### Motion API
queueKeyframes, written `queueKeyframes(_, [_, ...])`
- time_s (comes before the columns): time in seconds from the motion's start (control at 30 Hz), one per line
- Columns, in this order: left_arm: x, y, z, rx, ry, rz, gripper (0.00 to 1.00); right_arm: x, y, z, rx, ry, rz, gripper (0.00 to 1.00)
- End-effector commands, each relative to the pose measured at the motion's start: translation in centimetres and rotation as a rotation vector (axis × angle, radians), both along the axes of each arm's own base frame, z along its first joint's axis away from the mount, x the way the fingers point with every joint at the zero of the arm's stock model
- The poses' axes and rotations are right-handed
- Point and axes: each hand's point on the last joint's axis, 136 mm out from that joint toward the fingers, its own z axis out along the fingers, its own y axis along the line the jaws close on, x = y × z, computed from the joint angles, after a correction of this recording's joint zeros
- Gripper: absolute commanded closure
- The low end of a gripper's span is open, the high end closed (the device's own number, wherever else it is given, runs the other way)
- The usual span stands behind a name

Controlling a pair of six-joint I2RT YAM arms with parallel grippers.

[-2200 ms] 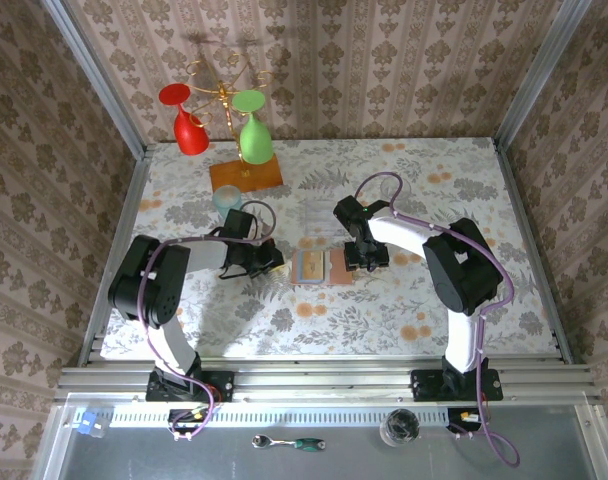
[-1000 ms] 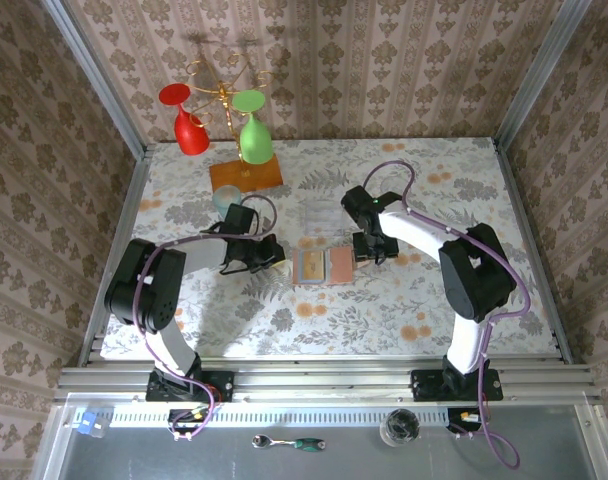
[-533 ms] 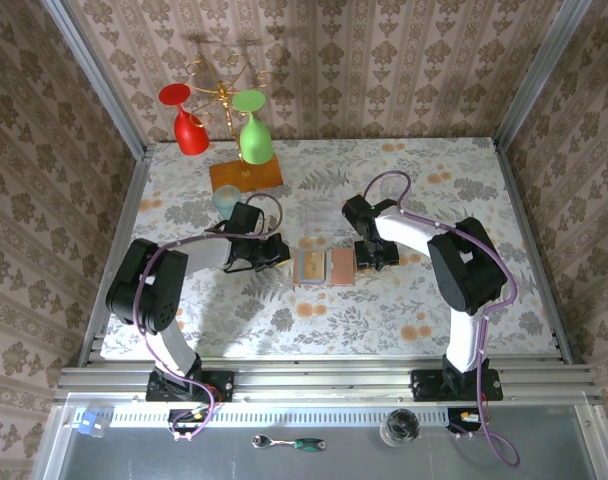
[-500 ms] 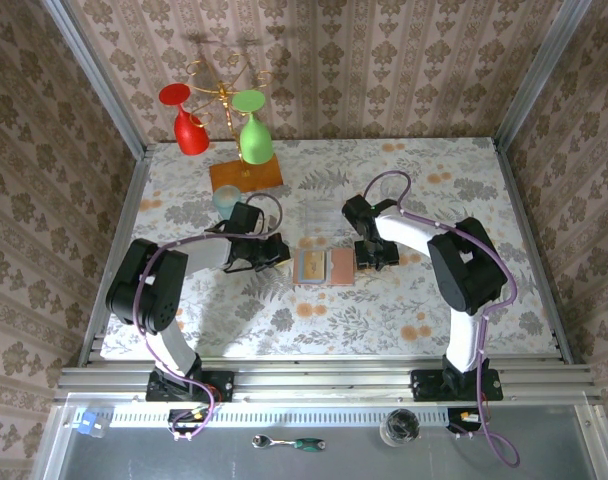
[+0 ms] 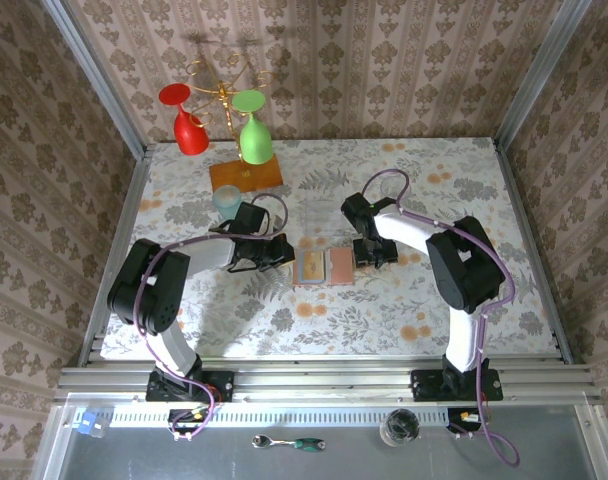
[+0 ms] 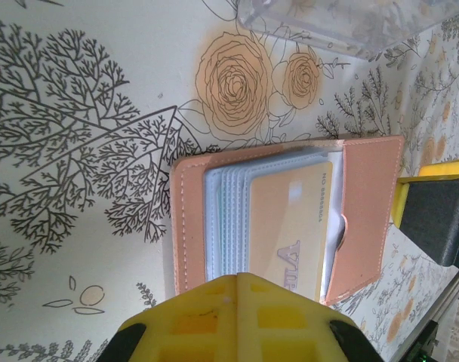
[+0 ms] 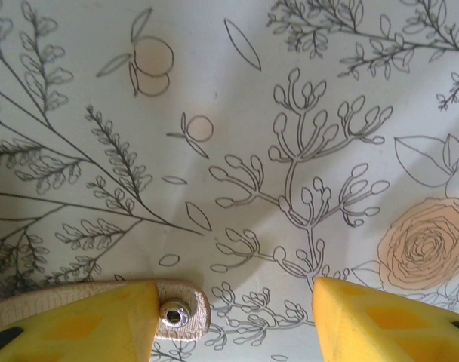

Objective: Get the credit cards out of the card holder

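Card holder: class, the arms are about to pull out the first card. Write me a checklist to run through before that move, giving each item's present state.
1. Card holder lies open on the table: ok.
2. Orange-tan top card sits in its sleeve, ready to take: ok.
3. Left gripper open for a pinch: not ok, its fingers meet at the holder's edge.
4. Left gripper pressing the holder down: cannot tell.
5. Right gripper open, with the end of the snap tab in the gap beside one finger: ok.
6. Clear box apart from the holder: ok.
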Motion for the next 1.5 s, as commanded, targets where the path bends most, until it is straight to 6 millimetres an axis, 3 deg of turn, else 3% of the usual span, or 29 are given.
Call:
queueKeyframes(0.0, [0.4, -0.4, 1.1, -0.017, -0.018, -0.001, 1.00, 0.9, 0.8, -0.8, 0.034, -0.001, 0.012, 0.43])
queueKeyframes(0.83, [0.3, -2.3, 1.4, -0.025, -0.030, -0.049, 1.00, -0.8, 0.5, 1.6, 0.060, -0.005, -0.017, 0.46])
queueKeyframes(1.03, [0.1, -2.6, 1.4, -0.034, -0.019, -0.059, 0.97, -0.4, 0.7, 3.5, 0.077, -0.042, -0.020, 0.46])
queueKeyframes(1.2, [-0.5, -2.9, 1.2, -0.037, -0.007, -0.063, 0.97, 0.4, 2.3, 6.1, 0.136, -0.092, -0.003, 0.46])
queueKeyframes(1.47, [-1.5, -3.3, 0.0, -0.015, 0.032, -0.065, 1.00, 1.5, 7.6, 9.0, 0.342, -0.130, 0.040, 0.49])
